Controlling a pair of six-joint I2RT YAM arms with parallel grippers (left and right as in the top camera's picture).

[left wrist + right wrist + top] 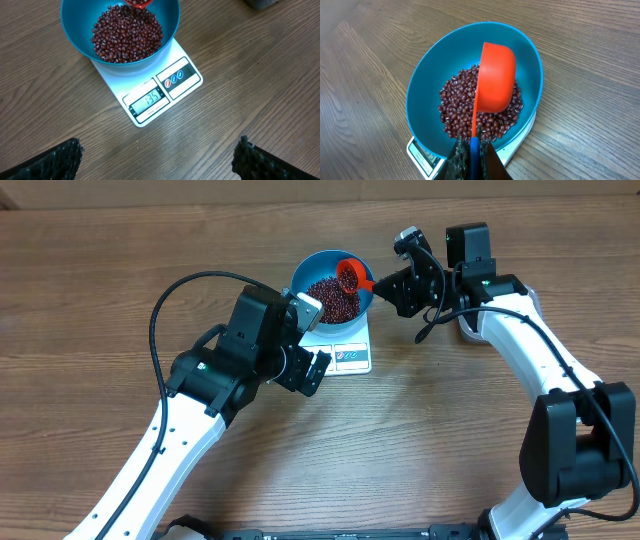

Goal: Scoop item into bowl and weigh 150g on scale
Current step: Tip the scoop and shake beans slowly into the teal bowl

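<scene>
The bowl (75, 35) is seated on the scale (187, 75), covering the end away from the display (148, 99); the printed panel and the display are left exposed on the near end. A reading of 135 is shown on the display. The beans (127, 35) are heaped in the bottom of the bowl, with the teal wall left bare above them all round. The scoop (495, 75) is held over the bowl by the right gripper (474, 161), whose fingers are clamped on the scoop handle. In the overhead view, the scoop cup is positioned just inside the bowl rim on the side toward the right arm, and some beans are seen inside the cup. In the right wrist view, the smooth orange back of the cup is presented, tilted above the heap; whether it touches the beans cannot be told. The left gripper (160, 162) is spread wide and nothing is held in it. It is suspended over the table (100, 280) just beside the display end of the scale, aimed at the scale and bowl, with both fingertips clear of them.
</scene>
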